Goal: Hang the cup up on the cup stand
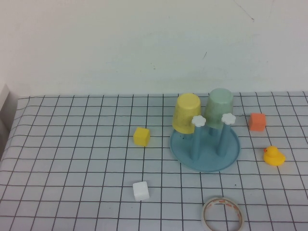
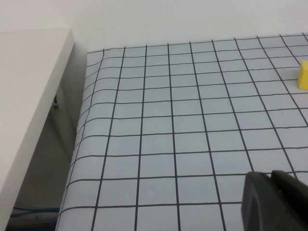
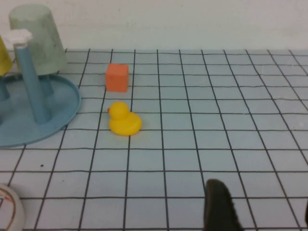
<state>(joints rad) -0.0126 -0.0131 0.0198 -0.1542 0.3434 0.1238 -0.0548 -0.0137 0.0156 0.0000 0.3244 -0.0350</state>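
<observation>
The pale mint-green cup (image 1: 220, 107) sits upside down over a rear peg of the round light-blue cup stand (image 1: 207, 162). It also shows in the right wrist view as the cup (image 3: 38, 38) behind the stand's tray (image 3: 60, 103). Two front pegs with white flower caps stand bare. Neither arm appears in the high view. My left gripper (image 2: 271, 177) is shut with nothing in it, low over bare gridded cloth near the table's left edge. My right gripper (image 3: 262, 211) stands open and holds nothing, over the cloth on the side of the duck away from the stand.
A yellow cup (image 1: 186, 113) hangs upside down on the stand beside the mint one. Around it lie a yellow cube (image 1: 141, 136), a white cube (image 1: 140, 190), an orange cube (image 1: 257, 121), a rubber duck (image 1: 273, 156) and a tape roll (image 1: 222, 214).
</observation>
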